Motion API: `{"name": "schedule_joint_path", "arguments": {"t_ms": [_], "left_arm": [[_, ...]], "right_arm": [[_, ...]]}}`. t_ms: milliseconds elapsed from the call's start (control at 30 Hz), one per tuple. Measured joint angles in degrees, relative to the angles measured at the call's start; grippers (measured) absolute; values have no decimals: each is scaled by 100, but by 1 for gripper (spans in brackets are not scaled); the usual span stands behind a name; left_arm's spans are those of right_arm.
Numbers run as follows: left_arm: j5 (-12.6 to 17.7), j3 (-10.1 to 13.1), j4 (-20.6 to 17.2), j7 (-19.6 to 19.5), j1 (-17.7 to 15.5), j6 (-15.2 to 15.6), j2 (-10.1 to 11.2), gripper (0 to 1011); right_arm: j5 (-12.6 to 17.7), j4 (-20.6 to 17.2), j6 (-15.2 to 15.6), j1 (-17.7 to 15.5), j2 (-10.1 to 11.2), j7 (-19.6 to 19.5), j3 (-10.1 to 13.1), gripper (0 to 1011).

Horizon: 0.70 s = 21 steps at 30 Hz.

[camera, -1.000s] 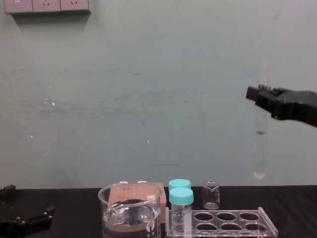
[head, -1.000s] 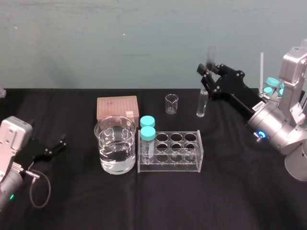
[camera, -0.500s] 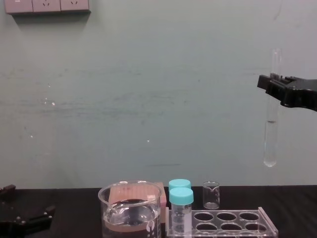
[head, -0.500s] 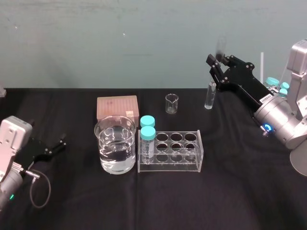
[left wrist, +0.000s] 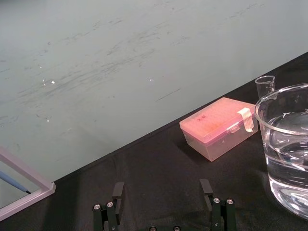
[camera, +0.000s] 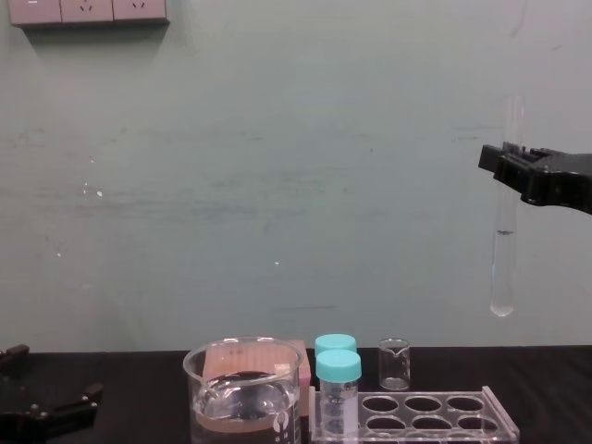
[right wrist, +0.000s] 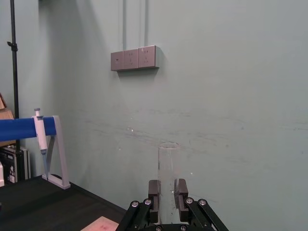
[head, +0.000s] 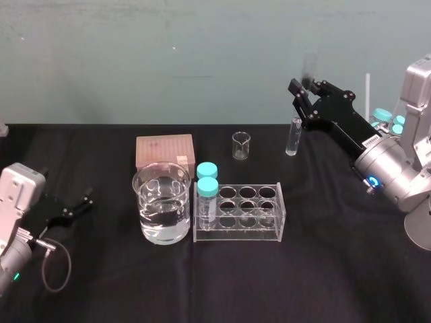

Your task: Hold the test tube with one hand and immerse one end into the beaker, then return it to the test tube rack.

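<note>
Glass held high on the right side: the test tube (camera: 503,259) hangs upright in the air, rounded end down, pinched near its upper part by the right gripper (camera: 507,165). The right wrist view confirms it, with the black fingers (right wrist: 153,191) pressed against the tube on both sides and its open mouth rising above them.

From the head view, the tube (head: 293,136) sits off the right rear corner of the test tube rack (head: 281,217), well apart from the beaker (head: 162,210) on the far side of that rack. The chest view shows it well above both. The beaker is part full of clear liquid. Two teal-capped vials (head: 207,184) fill the rack's left holes and the others stand free.

A faint line crosses the tube below the grip. It might be a liquid level, but that is too slight to call, so I can't say whether the dip is done. What is certain is that the tube is out and securely held. As I read it, the return to a free hole is not yet made.

The left gripper (left wrist: 161,188) rests low at the table's left edge, fingers spread, holding nothing.
</note>
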Motion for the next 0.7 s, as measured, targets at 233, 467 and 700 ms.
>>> {"name": "schedule_joint_path", "arguments": {"t_ms": [233, 467, 700], "left_arm": [[0, 0, 0, 0, 0, 0, 0, 1000], [0, 0, 0, 0, 0, 0, 0, 1000], [0, 0, 0, 0, 0, 0, 0, 1000]], "right_arm": [[-11, 0, 13, -12, -22, -16, 7, 226], [-32, 5, 24, -20, -30, -27, 10, 226], [-49, -6, 55, -47, -30, -46, 15, 226]]}}
